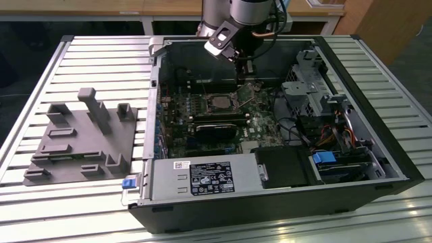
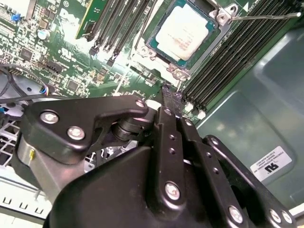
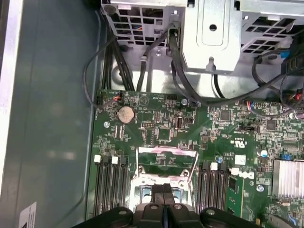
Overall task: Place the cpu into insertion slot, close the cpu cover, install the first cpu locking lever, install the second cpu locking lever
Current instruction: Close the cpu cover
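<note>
A black, open-sided computer tower case (image 1: 270, 210) lies on a pale slatted metal table (image 1: 88, 50), with a grey moulded plastic fixture block (image 1: 81, 136) on the slats toward the exterior view's left. In the upper middle of that view the arm's black two-fingered gripper (image 1: 244, 76) reaches down into the case, over the green circuit board (image 3: 161, 123). The cpu (image 2: 184, 32), a small flat square chip with a silvery-grey metal face, sits inside the insertion slot (image 1: 208, 103), a dark-rimmed square socket near the middle of the exterior view. The cpu cover (image 3: 166, 152), a thin square metal frame with a cut-out centre, is tilted up off the socket and not closed over the chip. In both wrist views the gripper (image 2: 172, 97) (image 3: 164, 189) has its two fingers pressed together with no gap, the tips right at the raised cover; they do not pinch its edge. A thin silver wire lever (image 2: 259, 18) sticks out from a corner of the socket, passing over the long black memory slots (image 2: 223, 61) that flank it.
</note>
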Action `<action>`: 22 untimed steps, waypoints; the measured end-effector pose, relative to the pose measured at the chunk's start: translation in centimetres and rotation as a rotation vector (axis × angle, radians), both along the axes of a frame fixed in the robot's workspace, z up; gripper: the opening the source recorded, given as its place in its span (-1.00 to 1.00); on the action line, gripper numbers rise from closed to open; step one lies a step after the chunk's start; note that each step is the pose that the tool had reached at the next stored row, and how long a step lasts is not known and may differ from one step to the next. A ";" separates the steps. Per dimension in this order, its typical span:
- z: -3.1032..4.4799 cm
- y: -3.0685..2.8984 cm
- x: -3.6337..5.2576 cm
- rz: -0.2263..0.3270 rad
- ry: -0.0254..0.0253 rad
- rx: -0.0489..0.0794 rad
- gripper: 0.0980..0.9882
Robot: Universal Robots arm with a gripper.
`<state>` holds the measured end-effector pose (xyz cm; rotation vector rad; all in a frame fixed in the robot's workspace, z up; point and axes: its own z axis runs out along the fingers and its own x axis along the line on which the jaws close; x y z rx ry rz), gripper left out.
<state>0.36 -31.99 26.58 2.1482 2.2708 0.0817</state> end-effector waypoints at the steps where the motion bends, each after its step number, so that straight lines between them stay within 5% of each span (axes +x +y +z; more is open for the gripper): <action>1: -0.01 0.00 0.00 0.000 0.0000 0.000 -0.98; 10: -0.04 0.00 0.27 0.000 0.0007 0.001 -0.98; 22: -0.52 0.12 2.56 0.003 0.0063 0.001 -0.98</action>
